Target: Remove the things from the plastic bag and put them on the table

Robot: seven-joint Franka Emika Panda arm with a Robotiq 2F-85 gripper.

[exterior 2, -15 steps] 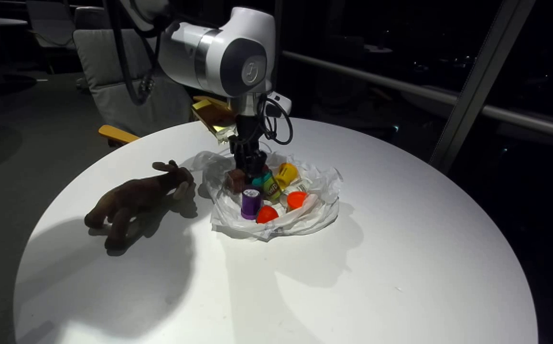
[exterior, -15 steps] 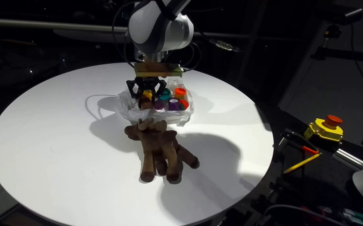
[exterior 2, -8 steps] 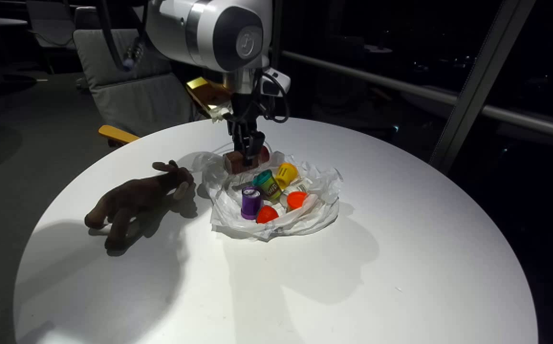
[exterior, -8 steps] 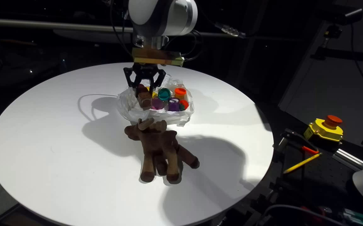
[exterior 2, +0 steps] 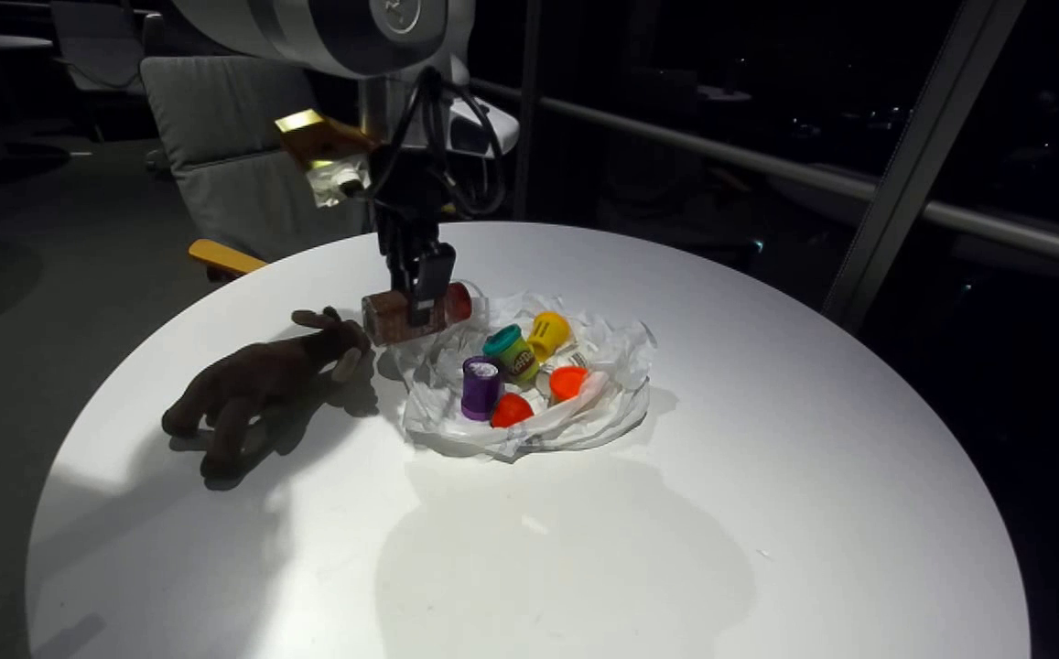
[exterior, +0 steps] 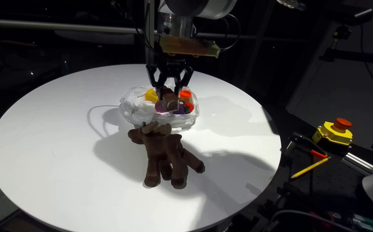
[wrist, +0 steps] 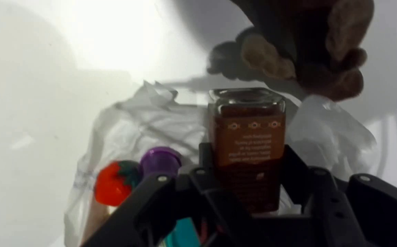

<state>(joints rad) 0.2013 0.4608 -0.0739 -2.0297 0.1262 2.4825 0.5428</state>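
Pinching from both sides, the claw (exterior: 168, 93) holds a brown jar (exterior 2: 392, 318) that looks like glass. The jar hangs on its side, up over the plastic bag (exterior 2: 611, 407), near the bag's edge by the toy reindeer (exterior 2: 259, 366). I can't tell if it brushes the bag. The reindeer lies on the table (exterior 2: 840, 439), just beside the bag. Inside the bag sit a purple pot (exterior 2: 480, 389), a green pot (exterior 2: 514, 355), a yellow pot (exterior 2: 548, 335), an orange pot (exterior 2: 568, 382) and a red strawberry toy (wrist: 112, 185).

The jar's sides look smooth, so it might slip out and crack if the claw jerks. Its bottom end points at the reindeer's head, and they seem near each other, so going straight that way may bump the reindeer. If the jar goes too low, it could snag the thin bag and drag it, and the pots might fall over.

The table is round, so its edge curves in. A grey chair (exterior 2: 236, 183) stands past the edge, and a dark bench (exterior: 331, 183) with a yellow box (exterior: 333, 132) is past another part of it. On the strawberry toy's side of the bag, a wide stretch of white table top looks like good room for the jar. It could land there well inside the edge.
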